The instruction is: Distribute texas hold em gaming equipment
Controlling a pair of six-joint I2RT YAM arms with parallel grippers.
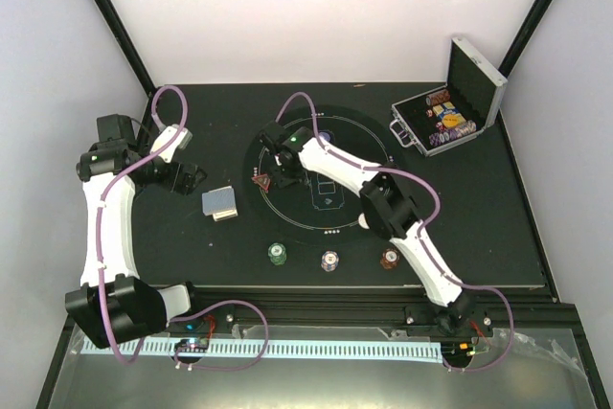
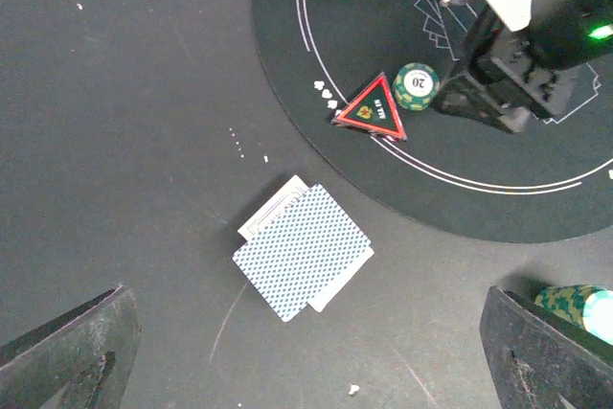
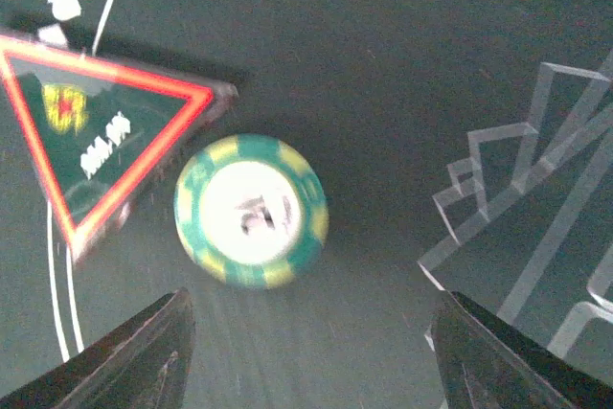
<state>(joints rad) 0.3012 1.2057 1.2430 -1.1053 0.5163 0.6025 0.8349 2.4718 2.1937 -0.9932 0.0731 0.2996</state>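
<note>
Green chip point(image 3: 251, 211) lies at the left of the black mat point(image 2: 479, 189), just beside the red triangle marker point(image 3: 96, 131). The right gripper point(image 3: 311, 337) hangs over it, open and empty. The left gripper point(image 2: 306, 352) is wide open.

Robotics lab cell, white encl. walls point(image 1: 316, 7), black frame posts point(image 1: 108, 11)

White arms point(image 1: 101, 227), blk joints point(image 1: 388, 203), purple cables point(image 1: 170, 92)
</note>
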